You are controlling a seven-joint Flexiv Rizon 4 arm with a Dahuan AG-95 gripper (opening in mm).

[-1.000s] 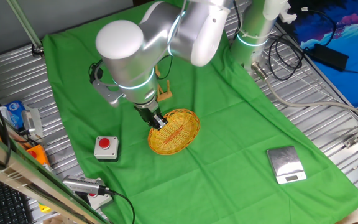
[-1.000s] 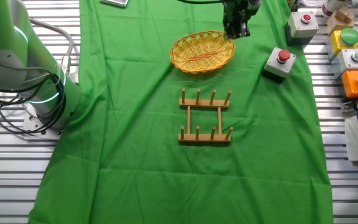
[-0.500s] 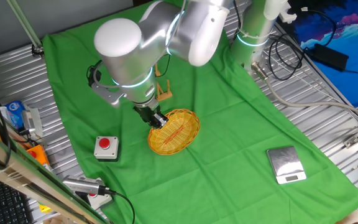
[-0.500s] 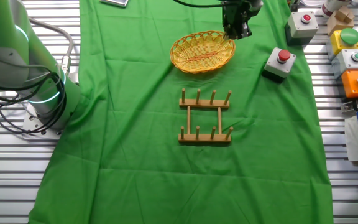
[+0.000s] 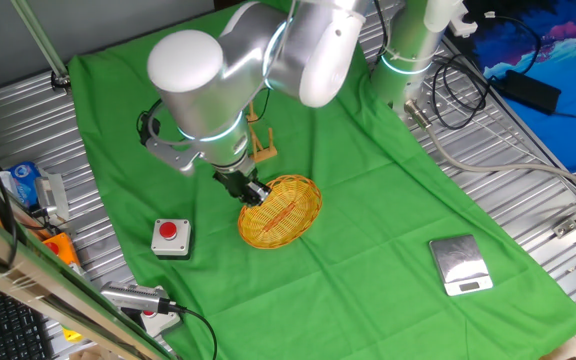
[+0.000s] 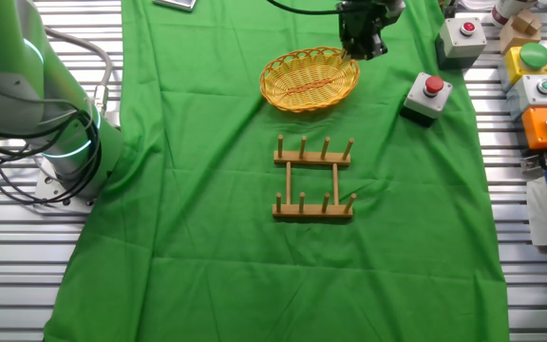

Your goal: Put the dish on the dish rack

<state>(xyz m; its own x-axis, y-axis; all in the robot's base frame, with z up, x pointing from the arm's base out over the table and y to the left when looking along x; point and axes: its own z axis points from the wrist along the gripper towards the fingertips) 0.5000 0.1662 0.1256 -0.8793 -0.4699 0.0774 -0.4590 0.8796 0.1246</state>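
The dish (image 5: 283,212) is a yellow woven wicker plate with reddish streaks, lying flat on the green cloth; the other fixed view shows the dish (image 6: 307,81) too. My gripper (image 5: 254,194) points down at its left rim, fingers well above the edge. In the other fixed view the gripper (image 6: 354,52) stands above the rim's far right side. The fingers are closed. The dish rack (image 6: 313,179), light wood with upright pegs, stands apart from the dish, farther from the camera. The arm hides most of the dish rack (image 5: 264,149) in one fixed view.
A grey box with a red button (image 5: 170,236) sits left of the dish; the other fixed view shows this button box (image 6: 427,96) too. A silver scale (image 5: 460,264) lies at the cloth's right. More button boxes (image 6: 537,90) line the table edge. The arm's base (image 6: 41,104) stands beside the cloth.
The arm's elbow has shifted slightly to the left. The gripper stays above the dish's rim and the dish has not moved.
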